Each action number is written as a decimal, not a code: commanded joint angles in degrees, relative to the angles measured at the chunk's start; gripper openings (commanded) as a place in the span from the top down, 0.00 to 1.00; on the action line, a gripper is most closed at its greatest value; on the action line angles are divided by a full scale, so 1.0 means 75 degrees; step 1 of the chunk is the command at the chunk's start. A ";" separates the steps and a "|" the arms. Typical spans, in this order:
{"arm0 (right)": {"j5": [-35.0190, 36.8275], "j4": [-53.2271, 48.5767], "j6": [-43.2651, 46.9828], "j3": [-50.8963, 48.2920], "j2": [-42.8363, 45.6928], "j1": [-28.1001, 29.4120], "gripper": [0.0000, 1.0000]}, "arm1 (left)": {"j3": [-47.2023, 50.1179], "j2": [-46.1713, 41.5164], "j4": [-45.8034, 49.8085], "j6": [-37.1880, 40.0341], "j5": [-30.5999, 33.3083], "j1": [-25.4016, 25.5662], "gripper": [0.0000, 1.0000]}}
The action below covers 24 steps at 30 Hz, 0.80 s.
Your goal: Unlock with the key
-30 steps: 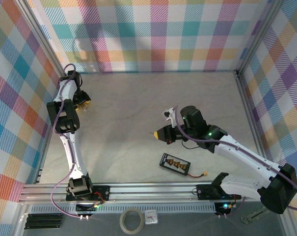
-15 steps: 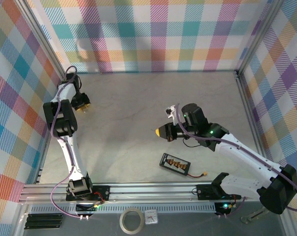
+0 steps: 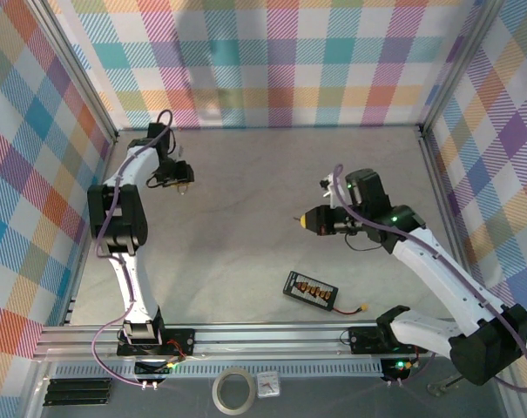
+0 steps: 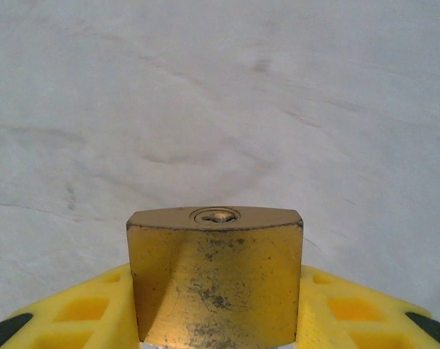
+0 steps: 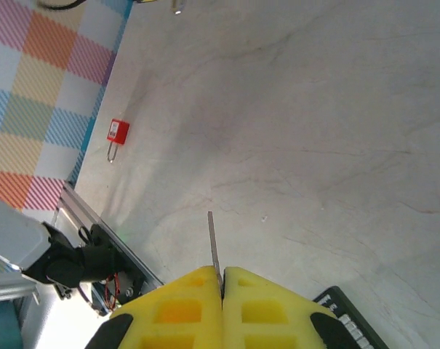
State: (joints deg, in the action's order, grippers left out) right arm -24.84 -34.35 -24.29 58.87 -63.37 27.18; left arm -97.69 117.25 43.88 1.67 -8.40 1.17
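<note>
A worn brass padlock (image 4: 216,280) stands upright between the yellow fingers (image 4: 354,309) of my left gripper (image 4: 216,298), which is shut on it, keyhole (image 4: 216,215) facing the camera. From above, my left gripper (image 3: 180,178) hangs over the back left of the table with the padlock (image 3: 184,186) at its tip. My right gripper (image 3: 308,220) is at centre right, pointing left. It is shut on a thin metal key (image 5: 213,243), whose blade juts out past the closed pads (image 5: 183,298). A wide stretch of table separates the key and the padlock.
A black tester (image 3: 311,290) with orange connectors and a cable lies on the table near the front, below my right gripper; its corner (image 5: 350,320) is close to that gripper. A small red padlock (image 5: 117,132) lies by the left wall. Plaid walls enclose three sides.
My left arm swung right, carrying the brass padlock away from the left wall. My right gripper moved right and slightly back with the key.
</note>
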 commanded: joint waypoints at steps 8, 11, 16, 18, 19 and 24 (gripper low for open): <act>-0.1556 -0.1714 0.1342 0.1012 -0.0702 -0.0671 1.00 | 0.2224 -0.3103 -0.1396 0.3571 0.0516 0.2733 0.79; -0.1609 -0.2084 0.1726 0.1324 -0.0870 -0.0671 1.00 | 0.2939 -0.3719 -0.1599 0.4666 0.0170 0.3315 0.81; -0.1711 -0.2242 0.1812 0.1423 -0.1084 -0.0682 1.00 | 0.3998 -0.4698 -0.2325 0.5708 0.0393 0.4092 0.81; -0.2135 -0.1993 0.1763 0.1248 -0.1167 -0.0682 1.00 | 0.4061 -0.4881 -0.2126 0.6084 0.0365 0.4295 0.81; -0.2333 -0.1890 0.1782 0.1180 -0.1219 -0.0682 1.00 | 0.4171 -0.4998 -0.2141 0.6328 0.0323 0.4395 0.81; -0.3186 -0.1561 0.1893 0.0951 -0.1673 -0.0530 1.00 | 0.4570 -0.5449 -0.2229 0.7296 0.0187 0.4952 0.83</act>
State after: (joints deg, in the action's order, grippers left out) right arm -42.70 -47.51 -12.34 67.33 -74.48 22.46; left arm -63.94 78.96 29.71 49.25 -6.04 36.21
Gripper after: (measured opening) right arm 0.064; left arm 0.443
